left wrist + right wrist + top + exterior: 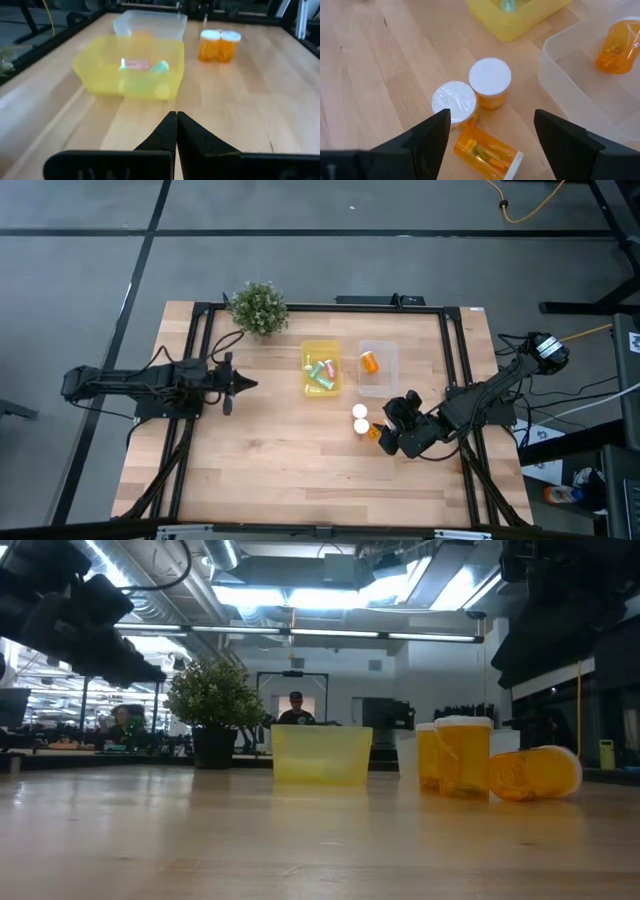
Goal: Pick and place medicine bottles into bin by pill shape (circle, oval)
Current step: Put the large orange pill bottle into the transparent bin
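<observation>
Two orange bottles with white caps stand upright on the table (490, 82) (455, 102); a third orange bottle (487, 152) lies on its side beside them, also in the high view (374, 432). One orange bottle (617, 45) lies in the clear bin (378, 368). Pastel vials (321, 372) lie in the yellow bin (321, 367). My right gripper (492, 137) is open, above the lying bottle, touching nothing. My left gripper (176, 125) is shut and empty, left of the yellow bin (130, 70).
A green potted plant (258, 308) stands at the table's far edge, left of the bins. A black frame runs along the table's edges (320, 306). Bare wood lies toward the near edge (300, 470). A person shows far behind the table (295, 710).
</observation>
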